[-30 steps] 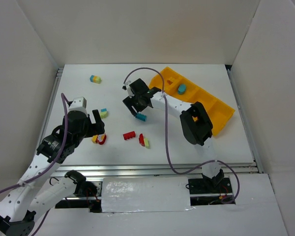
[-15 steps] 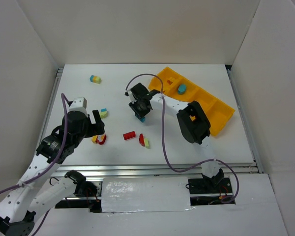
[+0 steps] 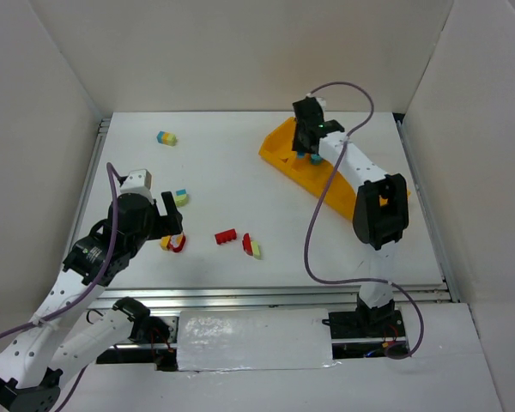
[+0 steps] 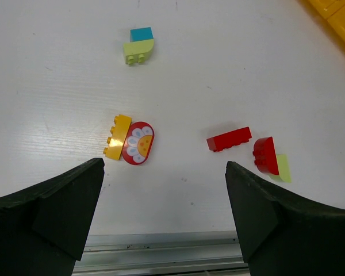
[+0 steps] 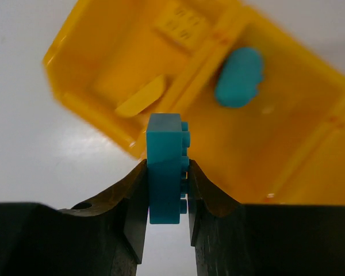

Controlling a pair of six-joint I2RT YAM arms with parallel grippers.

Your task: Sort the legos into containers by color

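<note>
- Now the right gripper (image 5: 165,172) is clamped tight on a teal brick (image 5: 164,135), holding it above one end of the tray (image 5: 89,40).
- This looks like the delivery step: the brick hangs about over the wall between the end compartment and the one holding a teal piece (image 5: 239,77).
- The next move calls for shifting over that teal compartment, then letting go.
- The left gripper (image 4: 165,165) gapes wide and empty above the yellow-red clump (image 4: 130,141).

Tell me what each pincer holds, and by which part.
The right pincer clamps a teal brick, pressing on its studded face and the opposite face, with the far end sticking out. The left pincer is open, holding nothing.
</note>
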